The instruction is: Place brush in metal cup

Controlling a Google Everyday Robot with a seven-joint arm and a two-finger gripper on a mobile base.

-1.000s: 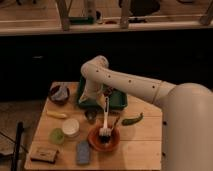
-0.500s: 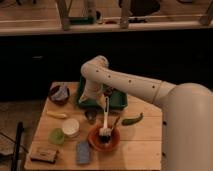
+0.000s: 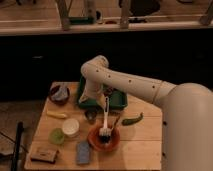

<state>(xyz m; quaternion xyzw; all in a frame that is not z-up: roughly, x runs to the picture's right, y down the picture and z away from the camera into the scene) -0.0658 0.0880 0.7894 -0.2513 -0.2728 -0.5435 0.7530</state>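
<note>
The brush has a long white handle that runs up toward the green tray, and its dark head rests in an orange bowl at the table's front middle. The metal cup is small and grey and stands just left of the brush handle, in front of the tray. My gripper hangs at the end of the white arm over the tray's front edge, close to the top end of the handle. Whether it touches the handle does not show.
A green tray lies at the back middle. A dark bowl stands back left. A white cup, a pale green cup, a yellow item, a blue sponge and a green pepper lie around.
</note>
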